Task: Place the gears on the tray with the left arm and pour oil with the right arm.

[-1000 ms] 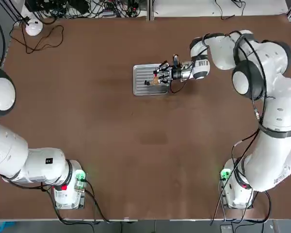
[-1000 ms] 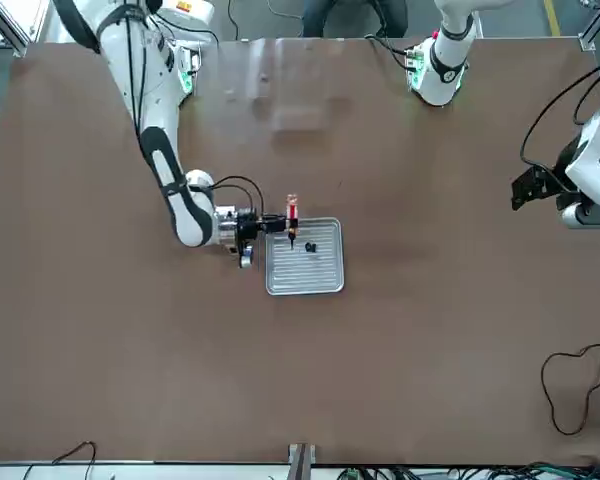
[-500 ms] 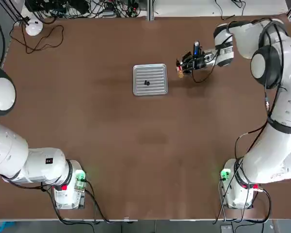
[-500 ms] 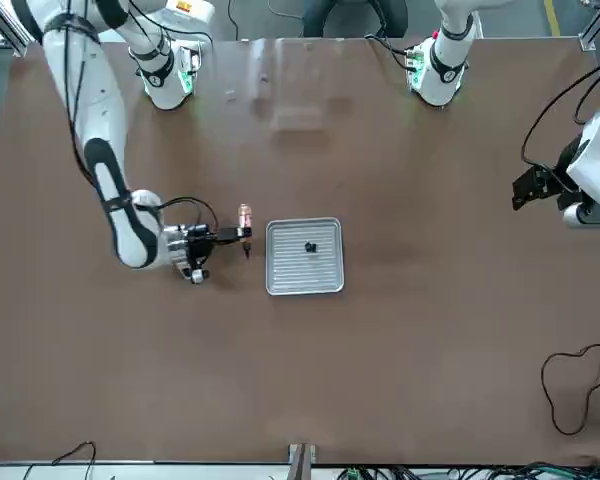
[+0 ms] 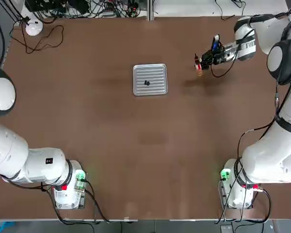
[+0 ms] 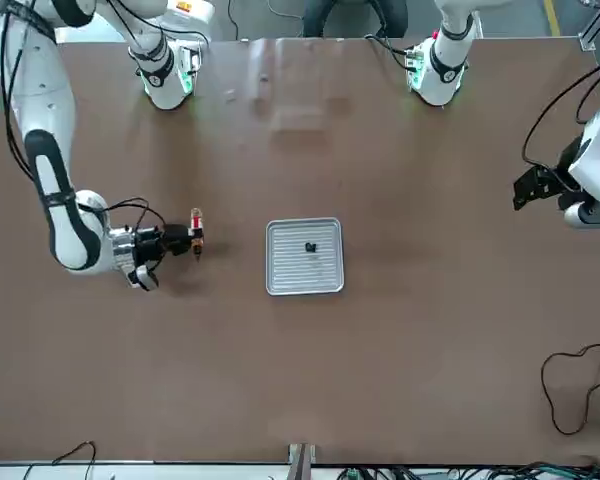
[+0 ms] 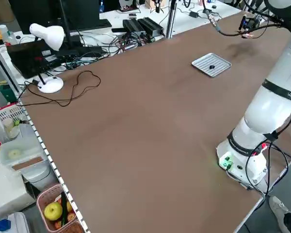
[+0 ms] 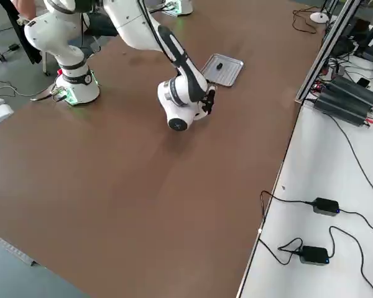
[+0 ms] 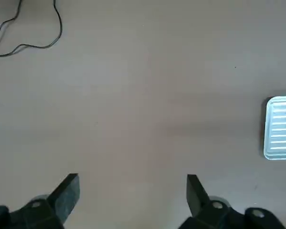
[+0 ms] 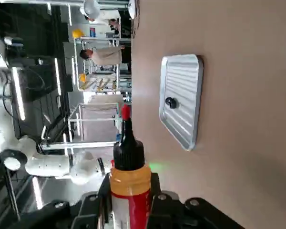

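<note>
From overhead, my right gripper point(image 5: 202, 62) hung above the table point(image 5: 111, 141) toward its far right corner, fingers clamped on the oil point(image 5: 199, 64). The tray point(image 5: 150, 79) lay well apart from it, mid-table toward the far edge, the gears point(image 5: 146, 83) inside it. Bare brown surface ran from the tray to every edge.

From the front, the oil point(image 6: 196, 229) showed a red band, with no writing I could read; broad free table lay between it and the tray point(image 6: 304, 257).

Through my right wrist camera, the bottle's black cap, yellow collar and red label rose between my fingers point(image 10: 100, 202).

Through my left wrist camera, my left gripper point(image 9: 132, 188) stood wide open and held nothing, high above bare table, with the tray point(image 9: 279, 127) off at the picture's edge.
</note>
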Tool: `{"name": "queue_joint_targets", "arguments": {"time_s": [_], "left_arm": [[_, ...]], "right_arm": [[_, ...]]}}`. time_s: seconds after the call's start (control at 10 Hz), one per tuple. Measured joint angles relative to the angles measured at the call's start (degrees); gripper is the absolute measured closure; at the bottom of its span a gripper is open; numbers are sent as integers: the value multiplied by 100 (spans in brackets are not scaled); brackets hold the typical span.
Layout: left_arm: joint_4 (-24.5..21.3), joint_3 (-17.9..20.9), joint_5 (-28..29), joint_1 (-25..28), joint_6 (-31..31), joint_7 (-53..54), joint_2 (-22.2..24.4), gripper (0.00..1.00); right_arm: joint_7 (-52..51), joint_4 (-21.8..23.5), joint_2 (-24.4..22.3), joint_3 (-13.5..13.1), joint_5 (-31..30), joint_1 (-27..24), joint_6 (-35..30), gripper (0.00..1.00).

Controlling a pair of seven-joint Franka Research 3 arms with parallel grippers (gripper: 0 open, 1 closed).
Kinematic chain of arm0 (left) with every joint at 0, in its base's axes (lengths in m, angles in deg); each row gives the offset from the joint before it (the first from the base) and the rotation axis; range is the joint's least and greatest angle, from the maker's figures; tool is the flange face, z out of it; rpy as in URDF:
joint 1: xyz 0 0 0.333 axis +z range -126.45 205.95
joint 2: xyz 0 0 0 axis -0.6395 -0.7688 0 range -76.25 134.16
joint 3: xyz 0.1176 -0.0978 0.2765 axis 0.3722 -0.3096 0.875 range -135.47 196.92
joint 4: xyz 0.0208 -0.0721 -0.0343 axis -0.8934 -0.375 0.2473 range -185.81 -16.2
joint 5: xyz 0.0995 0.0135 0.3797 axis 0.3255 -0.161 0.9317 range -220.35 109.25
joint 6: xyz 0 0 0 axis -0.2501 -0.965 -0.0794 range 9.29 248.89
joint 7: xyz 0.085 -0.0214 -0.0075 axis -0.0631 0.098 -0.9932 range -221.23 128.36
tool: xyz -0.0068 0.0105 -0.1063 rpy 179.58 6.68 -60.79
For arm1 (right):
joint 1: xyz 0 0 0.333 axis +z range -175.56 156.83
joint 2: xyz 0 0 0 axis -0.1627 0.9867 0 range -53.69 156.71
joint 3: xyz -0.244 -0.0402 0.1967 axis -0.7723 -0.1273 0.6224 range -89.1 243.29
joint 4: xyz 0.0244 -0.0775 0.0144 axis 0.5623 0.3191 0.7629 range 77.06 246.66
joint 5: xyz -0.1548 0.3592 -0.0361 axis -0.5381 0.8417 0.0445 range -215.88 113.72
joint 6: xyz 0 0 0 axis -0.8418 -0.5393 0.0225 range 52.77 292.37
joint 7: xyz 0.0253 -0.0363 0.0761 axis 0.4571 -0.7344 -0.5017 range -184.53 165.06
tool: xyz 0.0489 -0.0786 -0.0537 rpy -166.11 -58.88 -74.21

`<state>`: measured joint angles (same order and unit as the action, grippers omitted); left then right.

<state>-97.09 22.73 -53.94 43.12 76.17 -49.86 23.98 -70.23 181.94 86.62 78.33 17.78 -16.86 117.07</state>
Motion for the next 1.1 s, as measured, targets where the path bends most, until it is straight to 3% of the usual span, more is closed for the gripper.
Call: {"name": "queue_joint_targets", "arguments": {"time_s": [0.6, 1.1], "left_arm": [[8, 1, -2, 4, 0, 2, 0, 1], [303, -1, -18, 4, -258, 1, 23, 1]], "right_arm": [[-2996, 5, 0, -5, -1218, -1621, -270, 67], [-5968, -313, 186, -3, -1255, -2140, -161, 67]]}}
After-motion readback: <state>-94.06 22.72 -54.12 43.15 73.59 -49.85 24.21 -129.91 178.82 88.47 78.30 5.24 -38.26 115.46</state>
